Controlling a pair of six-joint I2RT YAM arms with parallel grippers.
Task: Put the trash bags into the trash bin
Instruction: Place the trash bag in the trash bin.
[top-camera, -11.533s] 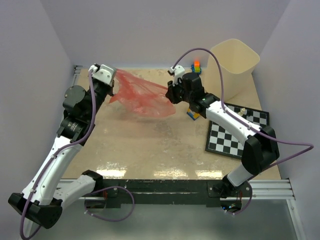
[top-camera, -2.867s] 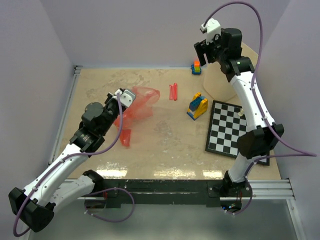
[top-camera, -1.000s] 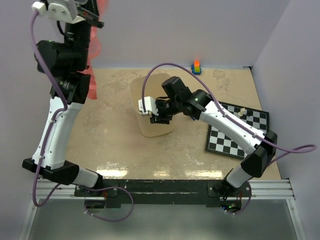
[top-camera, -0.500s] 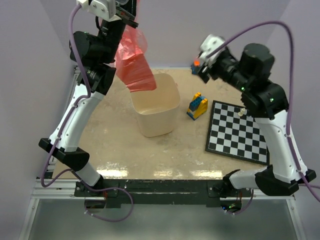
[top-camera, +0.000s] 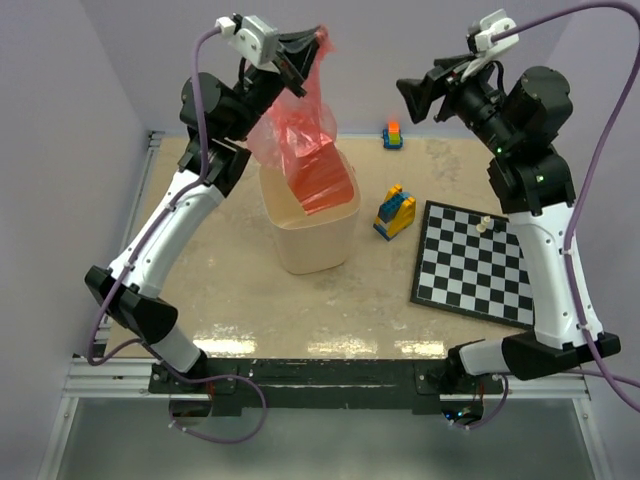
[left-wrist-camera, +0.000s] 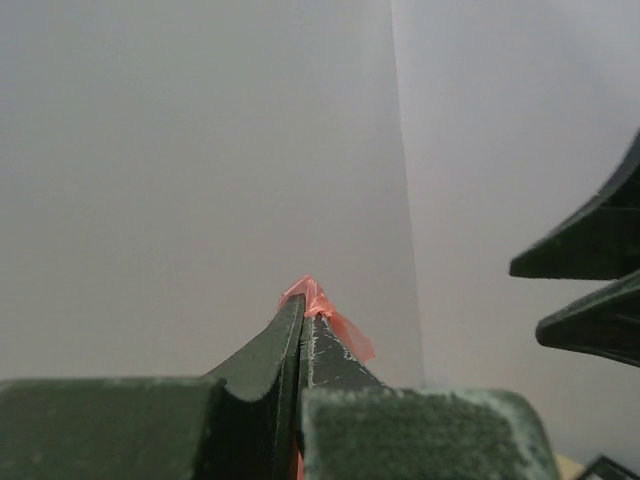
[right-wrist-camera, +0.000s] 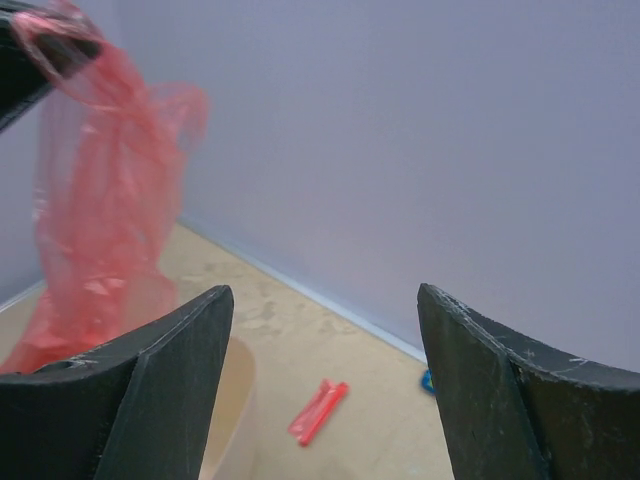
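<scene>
My left gripper (top-camera: 308, 48) is raised high above the table and shut on the top of a crinkly red trash bag (top-camera: 303, 150). The bag hangs down with its lower end inside the mouth of the cream trash bin (top-camera: 310, 245). In the left wrist view a red scrap of bag (left-wrist-camera: 318, 300) sticks out between the closed fingers. My right gripper (top-camera: 410, 98) hangs open in the air to the right of the bag, holding nothing. Between its fingers the right wrist view shows a second trash bag, a folded red strip (right-wrist-camera: 318, 410), lying on the table beyond the bin (right-wrist-camera: 232, 400).
A yellow-and-blue block stack (top-camera: 395, 212) stands just right of the bin, and a small coloured block (top-camera: 392, 134) sits by the back wall. The checkerboard (top-camera: 475, 265) lies at the right with a small piece (top-camera: 485, 224) on it. Walls enclose three sides.
My left gripper has swung right and lower with the bag, so its bottom now sits in the bin. My right arm has left the bin, risen high, and opened its jaws wider.
</scene>
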